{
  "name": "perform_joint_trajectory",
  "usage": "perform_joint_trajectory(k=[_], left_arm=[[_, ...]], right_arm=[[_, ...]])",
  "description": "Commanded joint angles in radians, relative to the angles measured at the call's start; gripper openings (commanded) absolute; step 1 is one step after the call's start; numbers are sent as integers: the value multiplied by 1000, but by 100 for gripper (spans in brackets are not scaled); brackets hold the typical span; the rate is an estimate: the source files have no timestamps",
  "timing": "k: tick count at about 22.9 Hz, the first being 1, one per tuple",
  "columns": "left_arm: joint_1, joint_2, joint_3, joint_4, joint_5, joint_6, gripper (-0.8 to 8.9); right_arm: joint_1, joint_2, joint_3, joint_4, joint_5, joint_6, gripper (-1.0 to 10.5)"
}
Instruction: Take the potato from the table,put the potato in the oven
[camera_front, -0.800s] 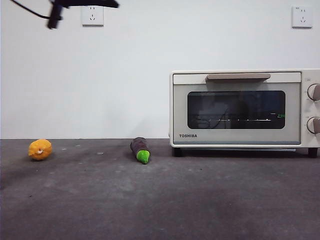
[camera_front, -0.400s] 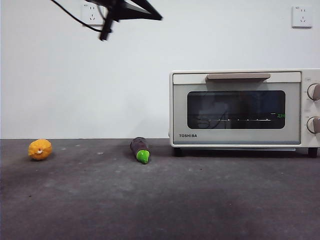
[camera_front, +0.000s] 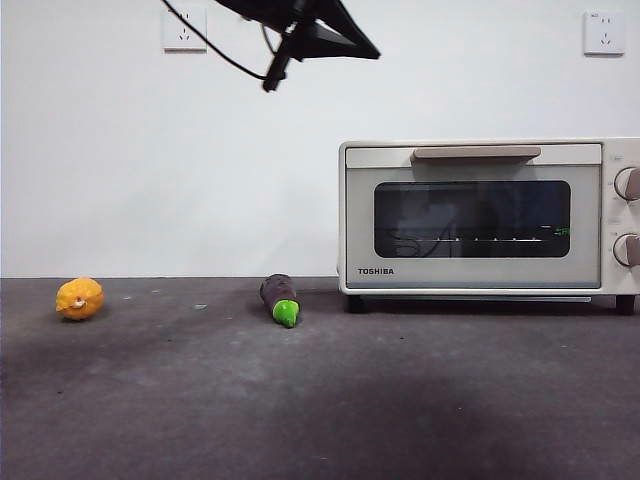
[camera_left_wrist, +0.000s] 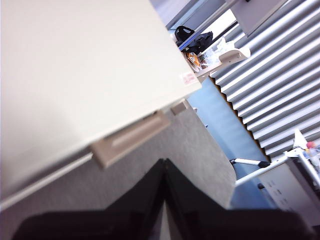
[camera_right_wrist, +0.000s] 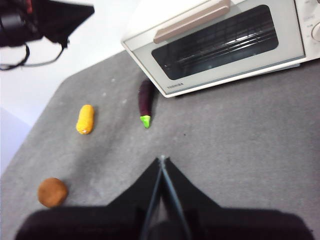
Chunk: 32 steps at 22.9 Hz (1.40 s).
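Note:
The potato (camera_right_wrist: 52, 192), a round orange-brown lump, lies on the table (camera_right_wrist: 240, 130) far from the oven (camera_right_wrist: 220, 45); it shows only in the right wrist view. The cream TOSHIBA oven (camera_front: 480, 215) stands at the right with its glass door closed. My left gripper (camera_left_wrist: 164, 162) is shut and empty, high over the oven's top (camera_left_wrist: 75, 75) near the tan handle (camera_left_wrist: 130, 140). Its arm (camera_front: 310, 25) shows dark at the top of the front view. My right gripper (camera_right_wrist: 161, 160) is shut and empty, hovering high near the table's front edge.
A yellow-orange lumpy fruit (camera_front: 79, 298) lies at the left and a purple eggplant with a green tip (camera_front: 281, 298) just left of the oven. Both also show as the fruit (camera_right_wrist: 85, 119) and eggplant (camera_right_wrist: 146, 100) from above.
The dark arm at the top of the front view has moved to the right, from the upper left corner toward the oven. The objects on the table have not moved.

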Motion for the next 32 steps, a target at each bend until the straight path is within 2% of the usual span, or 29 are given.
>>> perform_joint_trajectory(k=[1, 8, 14, 16, 18, 22, 32], left_arm=[[-22, 60, 69, -6, -24, 56, -5], [-83, 166, 188, -10, -134, 165, -5], [-146, 189, 188, -5, -320, 352, -5], [-172, 194, 188, 8, -399, 449, -6], [-193, 200, 188, 14, -435, 537, -6], [-206, 229, 188, 23, -462, 574, -6], [-194, 291, 188, 2, -498, 592, -6]], right_arm=[[0, 24, 5, 4, 24, -31, -8], [0, 117, 5, 2, 43, -81, -8], [0, 185, 5, 2, 43, -119, -7], [0, 204, 5, 1, 45, -126, -7], [0, 214, 5, 1, 45, -130, -7], [0, 219, 5, -3, 47, -149, -7], [0, 220, 5, -5, 73, -155, -7]])
